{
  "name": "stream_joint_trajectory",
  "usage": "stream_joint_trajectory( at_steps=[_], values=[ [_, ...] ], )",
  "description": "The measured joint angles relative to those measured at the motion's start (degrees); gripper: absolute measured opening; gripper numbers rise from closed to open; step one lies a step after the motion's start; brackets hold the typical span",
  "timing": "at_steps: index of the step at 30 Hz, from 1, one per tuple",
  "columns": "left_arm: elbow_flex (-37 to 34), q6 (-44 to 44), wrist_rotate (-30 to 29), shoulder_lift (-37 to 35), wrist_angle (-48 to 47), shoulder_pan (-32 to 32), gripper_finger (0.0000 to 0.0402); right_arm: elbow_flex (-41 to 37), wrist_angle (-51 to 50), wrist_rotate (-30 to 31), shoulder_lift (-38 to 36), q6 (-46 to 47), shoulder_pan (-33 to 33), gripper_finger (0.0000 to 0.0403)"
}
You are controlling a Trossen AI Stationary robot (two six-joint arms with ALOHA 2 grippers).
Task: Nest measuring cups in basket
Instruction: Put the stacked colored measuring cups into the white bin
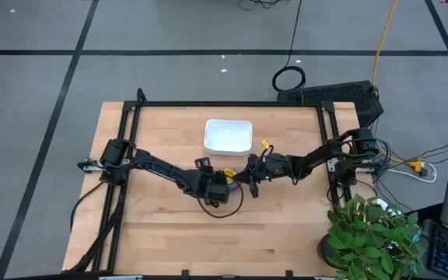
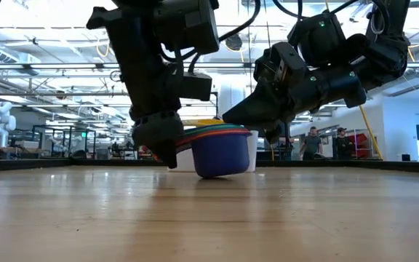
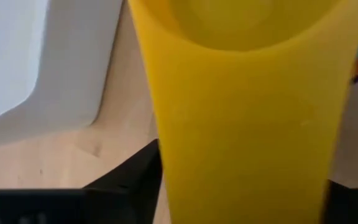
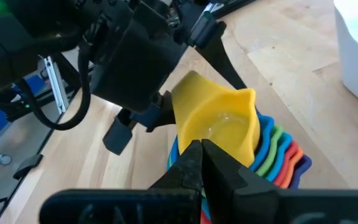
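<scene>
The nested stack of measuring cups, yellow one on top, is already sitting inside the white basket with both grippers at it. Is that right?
Not quite. The stack of measuring cups, with the yellow cup on top, stands on the wooden table outside the white basket, as the high view shows. The left gripper and right gripper are both at the stack, as you said.

A light butcher-block wooden table [image 1: 162, 225] with a black metal frame [image 1: 232, 103] stands on a grey carpeted floor [image 1: 37, 93] crossed by black tape lines [image 1: 68, 52]. A leafy green potted plant [image 1: 372, 233] sits by one table corner, near a black keyboard [image 1: 333, 95]; a coiled black cable [image 1: 288, 78] lies beyond the table's back edge; an orange cord [image 1: 383, 39] trails off. Across the tabletop, a bright hall opens with white ceiling trusses [image 2: 42, 69], a white humanoid figure [image 2: 0, 120] and several people standing [image 2: 326, 142] far back.
</scene>
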Motion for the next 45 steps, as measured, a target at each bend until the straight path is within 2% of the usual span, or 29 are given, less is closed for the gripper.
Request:
stream_joint_trajectory(
  at_steps=[8, 12, 16, 24, 30, 35, 40, 45],
  values=[
    [2.7, 0.2, 2.7, 0.0, -3.3, 0.3, 0.0290, 0.0, -1.1, -0.7, 0.0, 0.0, 0.0, 0.0000],
    [5.3, 0.1, 4.2, 0.0, -7.2, 0.9, 0.0319, 0.0, -1.2, -0.7, 0.0, -0.7, 0.0, 0.0000],
    [7.0, 1.0, 6.2, 0.0, -9.4, 1.3, 0.0319, 0.0, -1.1, -0.7, 0.0, -1.0, 0.0, 0.0000],
    [7.3, -1.5, 14.2, -0.4, -9.6, 3.0, 0.0293, 0.0, 0.2, -2.4, -0.5, -1.1, -0.1, 0.0000],
    [7.3, -2.0, 16.6, -1.9, -10.4, 4.2, 0.0298, -0.1, -0.2, -3.9, -3.5, -2.1, -0.2, 0.0000],
    [7.3, -0.9, 20.2, -2.9, -9.9, 5.7, 0.0302, -0.1, -5.8, -3.9, -8.7, -5.0, -0.3, 0.0000],
    [7.3, 2.7, 26.9, -2.9, -9.3, 7.2, 0.0301, -0.2, -14.3, -3.6, -16.2, -8.7, -0.3, 0.0000],
    [7.3, 6.5, 29.8, -2.9, -7.0, 9.5, 0.0305, -3.1, -16.3, -2.2, -23.0, -10.4, -0.3, 0.0000]
  ],
)
